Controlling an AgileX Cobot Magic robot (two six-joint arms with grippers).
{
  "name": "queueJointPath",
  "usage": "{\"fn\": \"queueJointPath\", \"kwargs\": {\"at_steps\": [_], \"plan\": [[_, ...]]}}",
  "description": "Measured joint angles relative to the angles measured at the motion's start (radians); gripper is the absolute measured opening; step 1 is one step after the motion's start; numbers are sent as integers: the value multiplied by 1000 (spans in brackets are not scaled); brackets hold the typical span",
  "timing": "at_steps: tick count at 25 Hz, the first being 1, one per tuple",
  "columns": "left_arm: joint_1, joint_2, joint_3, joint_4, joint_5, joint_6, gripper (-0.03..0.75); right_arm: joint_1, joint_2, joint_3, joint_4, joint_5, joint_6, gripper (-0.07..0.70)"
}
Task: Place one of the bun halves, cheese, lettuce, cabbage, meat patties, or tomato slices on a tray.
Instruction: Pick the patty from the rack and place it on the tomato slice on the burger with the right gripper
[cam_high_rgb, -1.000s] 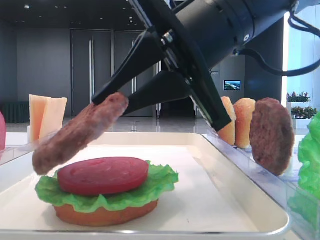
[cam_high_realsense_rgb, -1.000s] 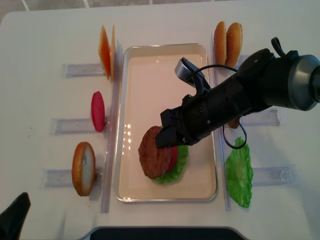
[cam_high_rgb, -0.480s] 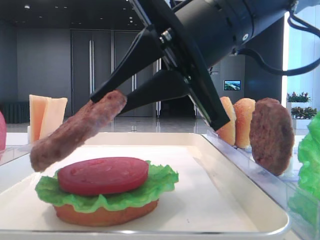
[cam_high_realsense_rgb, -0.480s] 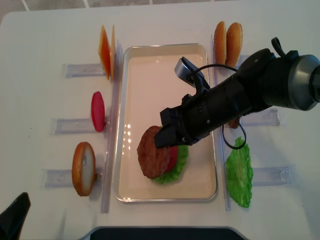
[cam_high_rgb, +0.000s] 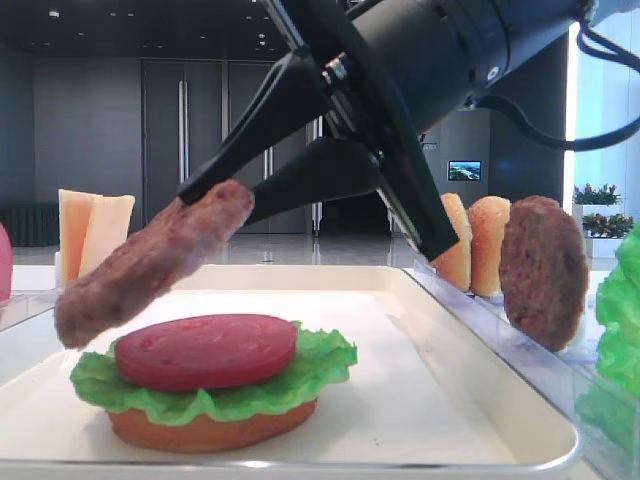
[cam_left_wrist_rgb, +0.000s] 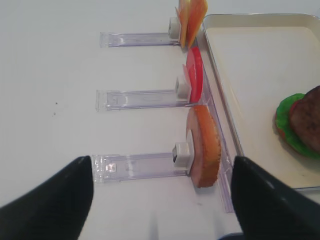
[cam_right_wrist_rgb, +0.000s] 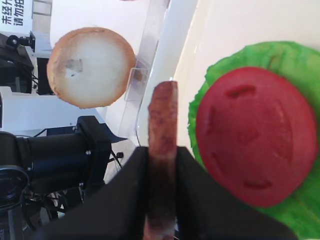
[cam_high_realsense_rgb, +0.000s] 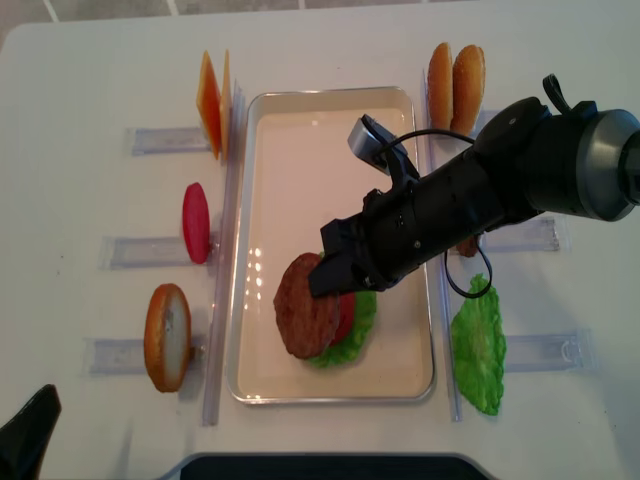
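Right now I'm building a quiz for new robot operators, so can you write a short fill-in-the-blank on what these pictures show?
1. The right hand is shut on a meat ____.
2. On the tray, the tomato slice lies on top of the ____.
3. The bottom layer of the stack is a flat bun ____.
4. The second patty stands on edge to the ____ of the tray in the low side view.

Missing words: patty; lettuce; half; right
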Motion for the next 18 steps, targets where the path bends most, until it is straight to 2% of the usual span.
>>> {"fn": "queueJointPath", "kwargs": {"at_steps": [4, 11, 18], "plan": [[0, 0, 0, 0, 0, 0, 660, -6, 0, 0, -24, 17, 0, 136], [0, 0, 0, 0, 0, -1, 660, -60, 0, 0, -44, 80, 0, 136], [0, 0, 0, 0, 0, -1, 660, -69, 0, 0, -46, 107, 0, 136]]}}
